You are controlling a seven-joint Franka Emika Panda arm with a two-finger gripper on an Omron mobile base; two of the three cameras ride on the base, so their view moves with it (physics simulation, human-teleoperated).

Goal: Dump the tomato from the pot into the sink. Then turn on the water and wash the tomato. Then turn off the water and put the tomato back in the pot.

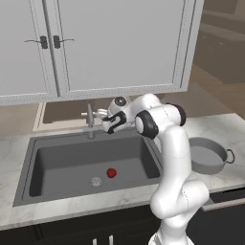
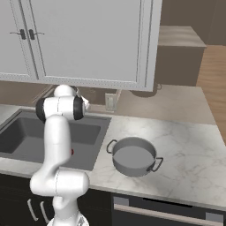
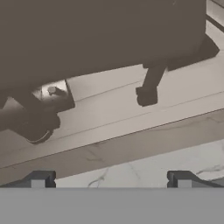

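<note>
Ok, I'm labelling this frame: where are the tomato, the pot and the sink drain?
tomato (image 1: 111, 172): left base view, middle of the red ball.
pot (image 2: 132, 158): right base view, inside bottom.
drain (image 1: 96, 181): left base view, centre of the metal disc.

Red tomato, dark grey sink, grey pot, white-marbled counter.

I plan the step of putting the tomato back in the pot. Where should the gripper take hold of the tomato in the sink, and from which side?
Probably from straight above, closing across the widest middle of the tomato. It is a small round ball lying on the flat floor of the sink beside the drain, so the basin walls hinder a sideways approach. The gripper is open, up by the faucet.
</note>
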